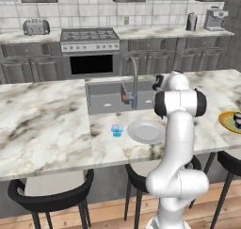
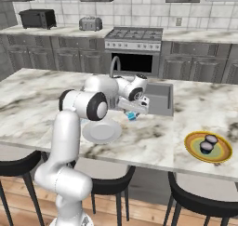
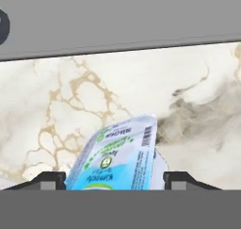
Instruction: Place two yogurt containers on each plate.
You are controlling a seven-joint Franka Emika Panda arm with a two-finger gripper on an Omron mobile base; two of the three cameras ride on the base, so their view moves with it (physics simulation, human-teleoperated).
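- Yogurt cup (image 3: 115, 157), light blue with a printed label, sits on the marble counter (image 3: 94, 91) between the gripper (image 3: 114, 180) fingertips.
- Whether the fingers actually pinch it, I cannot tell.
- A second light blue cup (image 1: 117, 130) stands just beside the grey-white plate (image 1: 147, 131).
- Two dark cups (image 2: 208, 143) rest on the orange-rimmed plate (image 2: 208, 147).

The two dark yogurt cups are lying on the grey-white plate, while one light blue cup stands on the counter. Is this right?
Not quite. The right base view shows the two dark yogurt cups on the orange-yellow plate, not the grey-white plate. One light blue cup does stand on the counter.
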